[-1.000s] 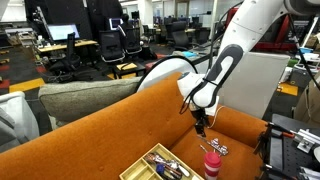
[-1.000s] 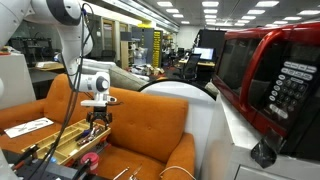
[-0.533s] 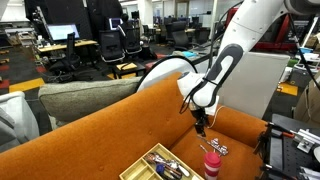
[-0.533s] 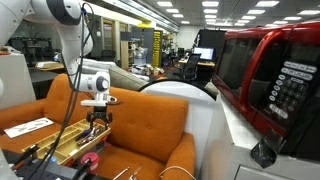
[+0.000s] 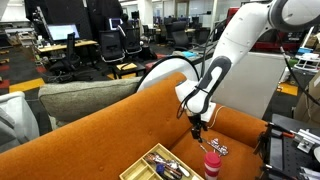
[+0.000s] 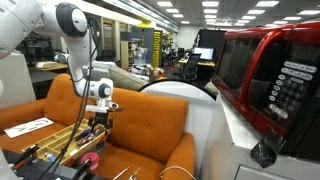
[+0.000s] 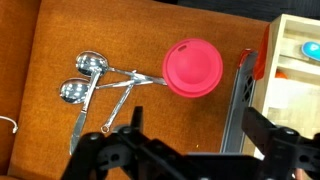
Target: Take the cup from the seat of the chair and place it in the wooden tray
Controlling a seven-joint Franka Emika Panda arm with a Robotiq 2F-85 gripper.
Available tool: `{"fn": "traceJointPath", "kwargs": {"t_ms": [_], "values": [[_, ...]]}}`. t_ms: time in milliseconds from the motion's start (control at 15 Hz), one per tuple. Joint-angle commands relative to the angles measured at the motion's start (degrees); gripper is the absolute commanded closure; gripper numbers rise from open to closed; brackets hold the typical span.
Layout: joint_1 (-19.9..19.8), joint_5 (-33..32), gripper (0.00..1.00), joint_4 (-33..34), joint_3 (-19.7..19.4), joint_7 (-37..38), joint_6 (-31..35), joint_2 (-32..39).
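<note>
Wrist view, left to right: you've got two metal spoons [image 7: 85, 78] lying on the orange seat at centre left, bowls to the left, handles crossing toward the cup [image 7: 193, 68], which stands upright in the upper middle of the frame, seen from above as a pink round top, its left edge right at the spoon handles; contact unclear. Just right of the cup runs a dark bar, then the wooden tray [image 7: 272, 70] at the upper right edge, light wood with small coloured bits in its compartments. Your gripper [image 7: 190, 150] fills the bottom edge, jaws spread wide with nothing between them, the cup above the gap in frame. In an exterior view the tray [image 5: 143, 163] sits at bottom centre on the chair [image 5: 100, 130], dark multicoloured pieces inside; the gripper [image 5: 198, 128] hangs right of centre, above the seat, and the cup [image 5: 211, 162] stands lower right of it on the seat, apart from the jaws, spoons [image 5: 219, 149] just beside its top. In an exterior view the tray [image 6: 62, 147] lies at lower left, the cup [image 6: 88, 158] next to its near end on the chair [image 6: 150, 125] seat, the gripper [image 6: 97, 125] above both.
</note>
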Motion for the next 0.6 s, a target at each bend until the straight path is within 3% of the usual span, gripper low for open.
{"fn": "traceJointPath", "kwargs": {"t_ms": [0, 533], "values": [[-2.2, 2.4, 0.0, 8.7, 1.5, -2.8, -4.4, 8.2], [-3.1, 2.4, 0.0, 26.5, 1.4, -5.5, -13.4, 24.2]]}}
